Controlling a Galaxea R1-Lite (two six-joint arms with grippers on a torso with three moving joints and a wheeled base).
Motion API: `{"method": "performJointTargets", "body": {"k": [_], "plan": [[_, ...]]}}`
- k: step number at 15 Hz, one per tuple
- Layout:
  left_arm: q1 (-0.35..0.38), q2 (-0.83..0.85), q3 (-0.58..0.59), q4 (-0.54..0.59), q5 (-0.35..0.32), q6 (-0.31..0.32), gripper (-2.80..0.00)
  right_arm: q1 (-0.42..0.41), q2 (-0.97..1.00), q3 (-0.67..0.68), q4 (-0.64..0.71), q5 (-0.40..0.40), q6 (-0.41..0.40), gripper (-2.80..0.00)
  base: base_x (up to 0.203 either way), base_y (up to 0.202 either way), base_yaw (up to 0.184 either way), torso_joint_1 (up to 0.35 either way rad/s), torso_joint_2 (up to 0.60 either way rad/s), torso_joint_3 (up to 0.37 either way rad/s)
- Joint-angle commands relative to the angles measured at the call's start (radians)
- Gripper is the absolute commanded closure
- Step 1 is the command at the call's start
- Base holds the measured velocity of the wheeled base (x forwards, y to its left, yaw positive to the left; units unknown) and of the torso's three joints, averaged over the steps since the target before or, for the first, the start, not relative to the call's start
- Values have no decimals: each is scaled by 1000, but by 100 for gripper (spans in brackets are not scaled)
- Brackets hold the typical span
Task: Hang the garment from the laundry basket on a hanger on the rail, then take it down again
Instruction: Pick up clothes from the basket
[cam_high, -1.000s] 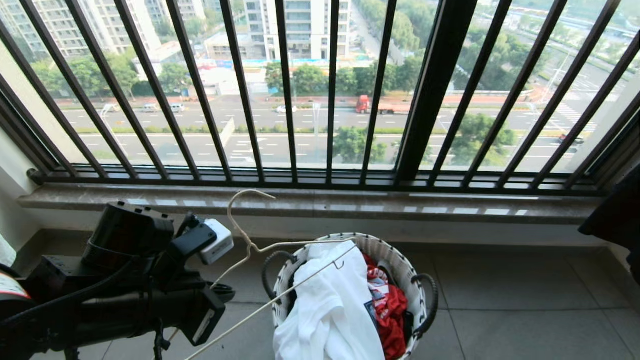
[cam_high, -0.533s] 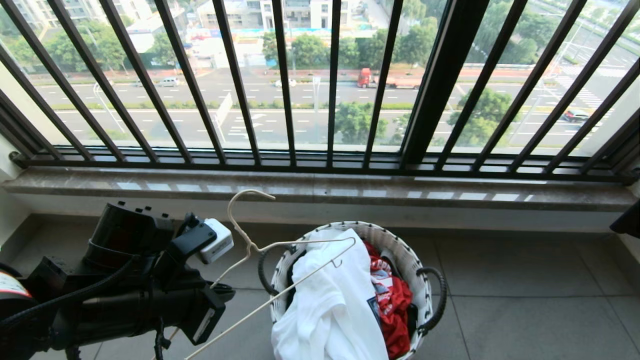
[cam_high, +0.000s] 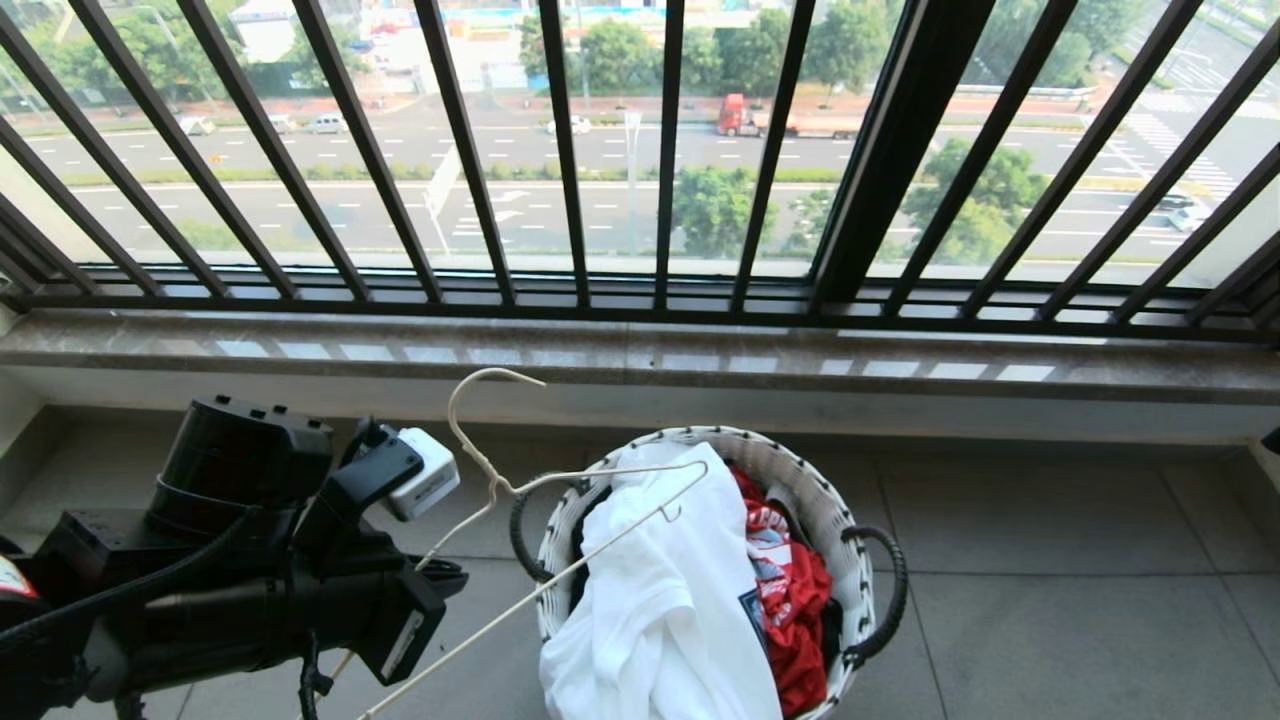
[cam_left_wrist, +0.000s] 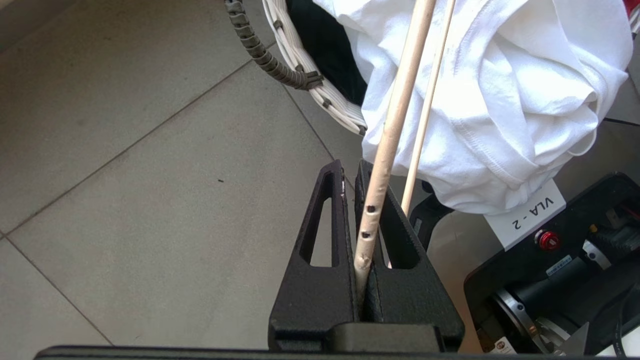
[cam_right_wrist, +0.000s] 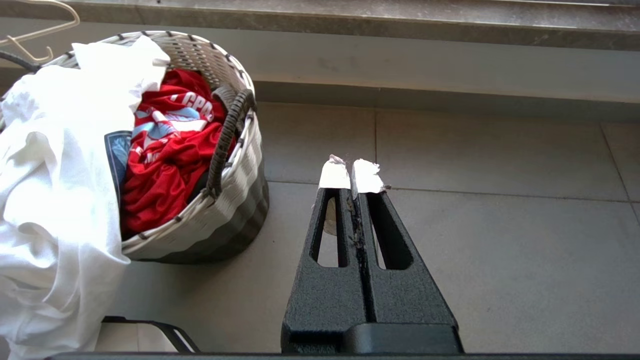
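Observation:
The white garment (cam_high: 660, 590) spills over the near rim of the laundry basket (cam_high: 790, 470) on the tiled floor. My left gripper (cam_left_wrist: 350, 167) is shut on one shoulder of the thin cream hanger (cam_left_wrist: 395, 120). In the head view that gripper (cam_high: 448, 578) sits low on the left. The hanger (cam_high: 500, 490) slants from it across the garment, hook pointing up toward the sill. The garment (cam_left_wrist: 500, 100) bulges just past the left fingertips. My right gripper (cam_right_wrist: 352, 175) hangs shut and empty over the floor, right of the basket (cam_right_wrist: 235, 200). The rail is out of view.
A red garment (cam_high: 795, 600) lies in the basket beside the white one. A stone sill (cam_high: 640, 350) and black window bars (cam_high: 870, 150) close off the far side. Grey floor tiles (cam_high: 1050, 600) stretch to the right of the basket.
The whole head view has shifted: the window bars and sill sit higher in the picture and more floor shows, so the camera moved. The left gripper still holds the hanger in the same pose.

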Motion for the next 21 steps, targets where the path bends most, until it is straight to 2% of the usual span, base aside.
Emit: {"method": "performJointTargets", "body": {"k": [1, 9, 12, 16, 18, 21], "plan": [[0, -58, -4, -1, -2, 0, 0, 1, 0, 0, -1, -1, 1, 0, 0, 0, 0, 0, 0, 0], [1, -168, -15, -2, -1, -5, 0, -4, 0, -4, 9, -8, 4, 0, 0, 0, 0, 0, 0, 0], [1, -224, -31, -1, 0, -18, 0, -4, 64, -144, 89, -3, 5, 0, 0, 0, 0, 0, 0, 0], [1, -243, -35, -2, 0, -21, 0, -2, 397, -304, 128, 79, -18, 0, 0, 0, 0, 0, 0, 0], [3, -232, -43, -2, 3, -21, 0, 6, 604, -376, 112, 170, -35, 0, 0, 0, 0, 0, 0, 0], [56, -196, -75, -2, 2, -64, 0, 111, 970, -442, 17, 276, -27, 0, 0, 0, 0, 0, 0, 0]]}}
